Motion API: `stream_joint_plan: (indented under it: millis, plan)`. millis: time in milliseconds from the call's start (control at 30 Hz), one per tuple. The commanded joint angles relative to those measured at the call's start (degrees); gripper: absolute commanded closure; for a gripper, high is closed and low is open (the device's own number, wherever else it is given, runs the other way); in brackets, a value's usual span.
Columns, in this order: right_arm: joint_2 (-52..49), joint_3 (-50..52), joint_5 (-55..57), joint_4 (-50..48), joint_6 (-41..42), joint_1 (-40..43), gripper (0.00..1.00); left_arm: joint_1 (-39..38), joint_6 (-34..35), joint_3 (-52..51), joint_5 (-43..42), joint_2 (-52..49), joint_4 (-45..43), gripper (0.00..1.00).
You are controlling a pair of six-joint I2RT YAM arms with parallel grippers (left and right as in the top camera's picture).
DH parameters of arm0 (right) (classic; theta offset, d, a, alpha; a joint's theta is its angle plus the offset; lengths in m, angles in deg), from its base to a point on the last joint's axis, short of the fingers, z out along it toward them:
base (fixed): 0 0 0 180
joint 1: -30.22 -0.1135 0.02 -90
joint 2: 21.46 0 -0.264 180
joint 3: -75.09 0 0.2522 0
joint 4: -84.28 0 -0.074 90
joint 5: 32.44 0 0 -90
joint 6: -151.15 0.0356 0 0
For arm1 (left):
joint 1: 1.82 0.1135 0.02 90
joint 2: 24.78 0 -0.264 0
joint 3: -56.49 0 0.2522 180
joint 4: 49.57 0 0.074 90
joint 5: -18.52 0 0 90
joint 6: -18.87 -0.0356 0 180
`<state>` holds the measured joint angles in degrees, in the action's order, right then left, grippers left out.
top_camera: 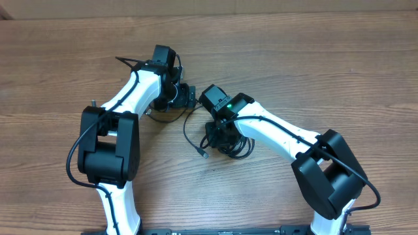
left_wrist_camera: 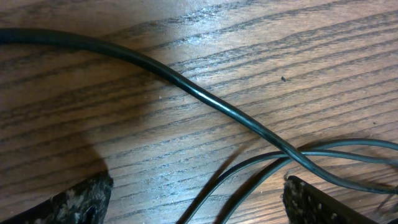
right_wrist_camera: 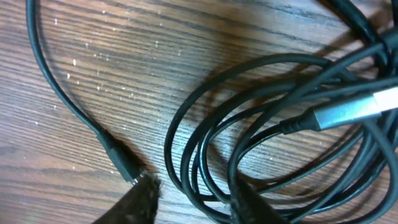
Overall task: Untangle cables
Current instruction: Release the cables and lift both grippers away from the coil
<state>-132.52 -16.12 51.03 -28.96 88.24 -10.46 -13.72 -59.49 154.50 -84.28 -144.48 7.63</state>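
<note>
The cables are thin black cords on the wooden table. A loose coil (top_camera: 239,147) lies under my right gripper (top_camera: 219,139), and one strand runs to a small plug (top_camera: 204,153). In the right wrist view the coil (right_wrist_camera: 205,143) has a silvery plug (right_wrist_camera: 354,112), and a black plug end (right_wrist_camera: 126,167) lies beside one finger. My right gripper (right_wrist_camera: 193,196) is part open, with several coil strands between its fingers. My left gripper (top_camera: 185,98) is wide open low over the table. In its wrist view two thin strands (left_wrist_camera: 249,180) pass between the fingers (left_wrist_camera: 199,202), and another cord (left_wrist_camera: 186,87) crosses over them.
A thin cable loop (top_camera: 160,119) lies on the table under the left arm. The two wrists are close together near the table's middle. The wooden table (top_camera: 313,59) extends all round, with its far edge at the top.
</note>
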Motion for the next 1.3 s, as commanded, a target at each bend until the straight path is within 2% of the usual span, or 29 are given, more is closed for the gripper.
stream_joint_plan:
  millis: [0,100,133,233,267,333,433,500,600,700,767,833,967,1000,1100,1233,1267]
  plan:
    - [-0.2,0.3,3.9,0.2,4.1,-0.1,0.61,-0.1,0.3,0.0,0.5,0.0,-0.1,0.11]
    - [-0.2,0.3,7.3,0.0,6.6,-0.1,0.57,-0.1,0.3,0.0,0.5,0.0,0.0,0.08]
    - [-0.2,0.3,7.4,0.0,6.6,-0.1,0.52,-0.1,0.3,0.0,0.5,0.0,0.0,0.08]
    - [-0.2,0.3,9.2,0.0,7.7,-0.1,0.46,-0.1,0.3,0.0,0.5,0.0,0.0,0.08]
    - [-0.2,0.3,10.3,-0.1,8.2,-0.1,0.42,-0.1,0.3,0.0,0.5,0.0,0.0,0.08]
    - [-0.2,0.2,11.1,-1.6,8.4,0.3,0.21,-0.1,0.3,0.0,0.6,0.0,0.0,0.09]
    - [-0.2,-4.6,4.0,-1.5,2.2,3.4,0.18,0.3,0.1,0.1,1.4,0.0,0.7,0.09]
    - [-0.2,-11.5,3.4,1.2,1.9,7.6,0.15,1.2,-0.1,2.3,1.4,0.2,4.6,0.13]
    - [-0.2,-13.8,3.4,-1.3,-0.3,11.8,0.10,2.7,0.0,4.5,3.1,0.2,7.6,0.18]
    - [-0.3,-12.5,3.4,-5.3,-2.1,14.0,0.09,4.6,1.8,4.7,4.1,0.2,7.8,0.18]
    - [-1.0,-11.7,2.7,-8.0,-3.7,14.4,0.07,6.4,5.6,4.7,4.2,0.2,8.6,0.18]
    - [-2.3,-11.7,0.9,-9.8,-6.3,14.2,0.09,8.2,6.4,4.7,1.5,0.4,8.7,0.16]
    - [-7.1,-11.7,0.4,-11.9,-12.0,11.9,0.18,11.1,-3.8,4.7,-15.6,0.4,7.1,0.14]
    - [-8.1,-11.7,0.5,-12.1,-12.8,11.3,0.20,11.2,-4.4,4.7,-16.4,0.4,7.1,0.14]
    - [-11.4,-11.7,0.4,-12.3,-15.0,10.3,0.27,11.2,-2.0,4.6,-12.1,0.3,7.2,0.15]
    - [-12.7,-11.7,0.4,-11.8,-15.0,10.1,0.27,11.2,0.8,4.6,-9.1,0.3,7.3,0.14]
    - [-12.7,-11.7,0.4,-11.8,-14.9,10.1,0.23,11.1,0.7,4.6,-9.2,0.3,7.3,0.14]
